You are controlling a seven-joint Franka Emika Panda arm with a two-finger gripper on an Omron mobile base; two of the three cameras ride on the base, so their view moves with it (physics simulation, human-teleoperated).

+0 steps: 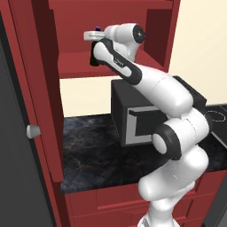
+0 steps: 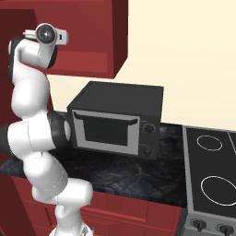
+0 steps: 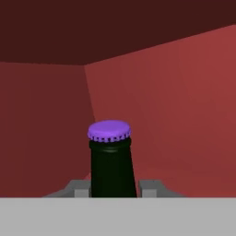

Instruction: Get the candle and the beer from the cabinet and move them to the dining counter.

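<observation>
The beer [image 3: 113,161], a dark glass bottle with a purple cap, stands upright inside the cabinet [image 3: 175,92]. My gripper [image 3: 114,190] is shut on its neck, one fingertip pressed to each side just below the cap. From the left base view the arm reaches up onto the red shelf [image 1: 75,66]. There the gripper [image 1: 95,39] is at the neck of the beer [image 1: 94,58], whose dark body shows below the hand. The candle and the dining counter are out of view.
A black microwave [image 1: 133,119] sits on the black marble worktop [image 1: 88,150] under the cabinet. The open cabinet door [image 1: 31,88] with its pale knob stands at the left. A stove top [image 2: 212,170] lies right of the microwave [image 2: 115,120].
</observation>
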